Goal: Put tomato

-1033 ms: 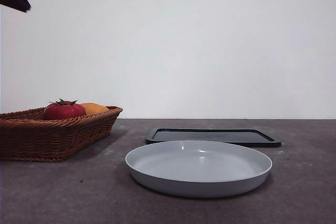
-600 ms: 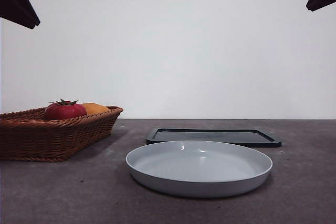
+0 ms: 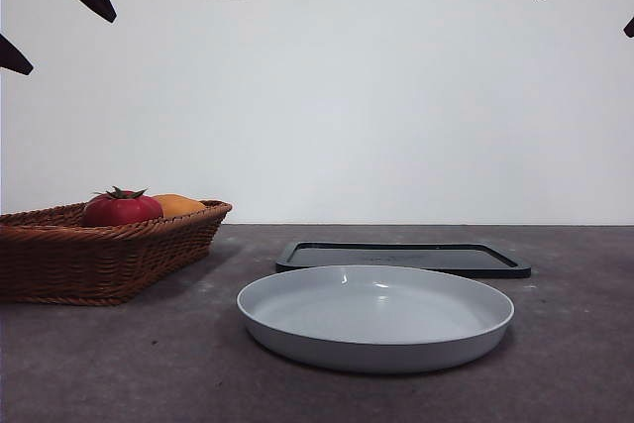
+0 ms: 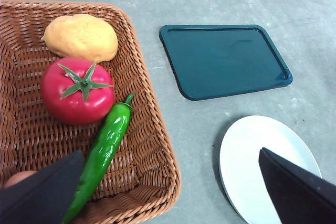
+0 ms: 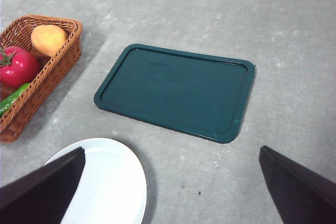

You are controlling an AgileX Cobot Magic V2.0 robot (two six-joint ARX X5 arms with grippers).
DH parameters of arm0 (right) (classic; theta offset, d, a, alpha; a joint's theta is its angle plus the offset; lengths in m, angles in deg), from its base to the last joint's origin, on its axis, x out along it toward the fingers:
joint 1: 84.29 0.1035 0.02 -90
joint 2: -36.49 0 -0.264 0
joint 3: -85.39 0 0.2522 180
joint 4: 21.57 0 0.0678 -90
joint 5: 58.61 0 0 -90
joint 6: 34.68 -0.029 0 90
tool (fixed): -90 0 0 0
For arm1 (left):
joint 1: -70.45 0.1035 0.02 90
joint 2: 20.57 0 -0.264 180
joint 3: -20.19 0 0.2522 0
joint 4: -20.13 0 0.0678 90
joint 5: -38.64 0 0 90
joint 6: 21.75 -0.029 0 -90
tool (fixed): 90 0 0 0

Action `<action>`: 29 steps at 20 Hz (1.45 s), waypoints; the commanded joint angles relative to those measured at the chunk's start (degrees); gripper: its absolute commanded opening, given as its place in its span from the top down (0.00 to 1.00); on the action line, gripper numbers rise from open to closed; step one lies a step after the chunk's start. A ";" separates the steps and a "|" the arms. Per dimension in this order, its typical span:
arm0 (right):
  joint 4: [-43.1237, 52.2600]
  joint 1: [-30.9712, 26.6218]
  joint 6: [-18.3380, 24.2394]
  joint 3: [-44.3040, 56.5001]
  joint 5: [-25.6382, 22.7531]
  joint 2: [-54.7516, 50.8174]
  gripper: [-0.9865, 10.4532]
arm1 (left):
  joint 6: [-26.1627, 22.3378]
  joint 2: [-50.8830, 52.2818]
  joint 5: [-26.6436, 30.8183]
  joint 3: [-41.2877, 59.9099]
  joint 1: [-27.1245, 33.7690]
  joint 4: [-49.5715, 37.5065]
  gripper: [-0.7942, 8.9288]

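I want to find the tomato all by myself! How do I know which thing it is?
Look for the brown woven basket beside the white plate. Inside it, the tomato lies between a lumpy orange fruit and a long green pepper. It is the only round, shiny red one, with a little green star-shaped stem on top.

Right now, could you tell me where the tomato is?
The tomato lies in the wicker basket, between the orange fruit and the green pepper; in the front view it is at the left.
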 commanded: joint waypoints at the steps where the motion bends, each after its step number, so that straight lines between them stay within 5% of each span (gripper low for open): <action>1: 0.55 0.24 0.35 -0.79 0.00 0.37 0.33 | -0.66 -0.94 0.46 -2.08 -0.07 -0.17 0.25; 7: 0.57 0.24 0.35 -0.79 0.00 0.37 0.33 | -0.70 -9.46 9.62 -10.58 -0.02 6.86 0.25; 17: 0.55 0.24 0.35 -0.79 0.00 0.37 0.33 | -3.48 -38.47 10.47 -34.58 -0.02 19.85 0.25; 29: 0.55 0.24 0.33 -0.79 0.02 0.37 0.33 | -6.43 -59.34 13.46 -44.52 -0.15 17.31 0.25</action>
